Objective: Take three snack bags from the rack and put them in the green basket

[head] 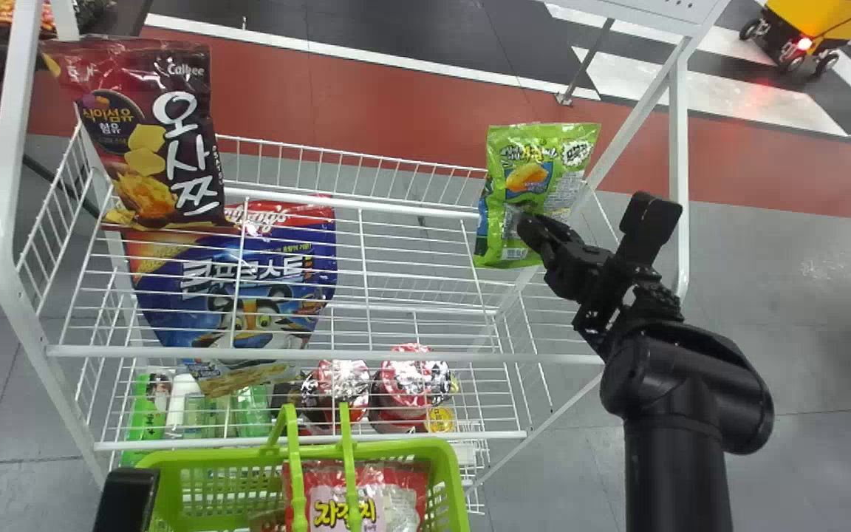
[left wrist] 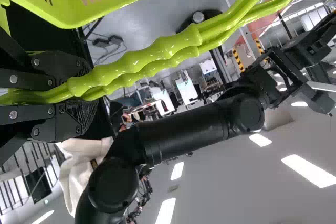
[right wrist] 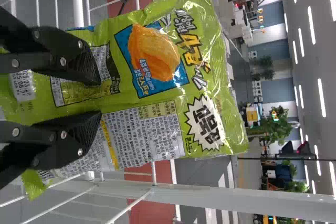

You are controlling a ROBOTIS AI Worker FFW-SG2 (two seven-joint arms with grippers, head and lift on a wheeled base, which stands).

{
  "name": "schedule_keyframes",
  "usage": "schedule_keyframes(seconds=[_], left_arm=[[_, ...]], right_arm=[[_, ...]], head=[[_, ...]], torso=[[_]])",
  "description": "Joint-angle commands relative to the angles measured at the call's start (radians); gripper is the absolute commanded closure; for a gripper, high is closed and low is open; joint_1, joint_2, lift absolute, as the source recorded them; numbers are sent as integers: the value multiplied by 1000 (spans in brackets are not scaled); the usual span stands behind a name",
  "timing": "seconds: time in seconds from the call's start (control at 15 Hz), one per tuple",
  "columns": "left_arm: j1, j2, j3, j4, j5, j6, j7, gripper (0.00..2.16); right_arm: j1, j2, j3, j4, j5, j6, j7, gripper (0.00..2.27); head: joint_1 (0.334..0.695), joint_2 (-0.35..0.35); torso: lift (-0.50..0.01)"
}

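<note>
At the right end of the rack, the upright bag is faced across its lower front by the right gripper, slightly parted with nothing seen pinched, while leftward, before the rack, the basket is held by its handles in the closed left gripper.
</note>
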Motion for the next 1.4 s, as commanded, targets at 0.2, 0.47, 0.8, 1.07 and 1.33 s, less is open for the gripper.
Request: schedule_keyframes(seconds=[0.2, 0.47, 0.8, 1.07, 1.33], left_arm=[[18, 0, -4, -13, -6, -3, 3, 1872], [24, 0, -8, -20, -15, -3, 3, 1872], [25, -6, -19, -22, -19, -3, 5, 1872], [27, -6, -13, -22, -19, -6, 5, 1872], [28, -14, -13, -17, -19, -21, 8, 1872]], right_arm=[[122, 5, -14, -195, -82, 34, 0, 2236], [254, 10, -15, -521, -171, 270, 0, 2236], [406, 16, -78, -922, -302, 918, 57, 2236], [599, 22, -83, -1042, -385, 939, 58, 2236], [678, -29, 8, -1032, -408, 1031, 61, 2236]], head=[[695, -350], [695, -350], [695, -350], [695, -350], [695, -350]], torso=[[-7], [-7], [-7], [-7], [-7]])
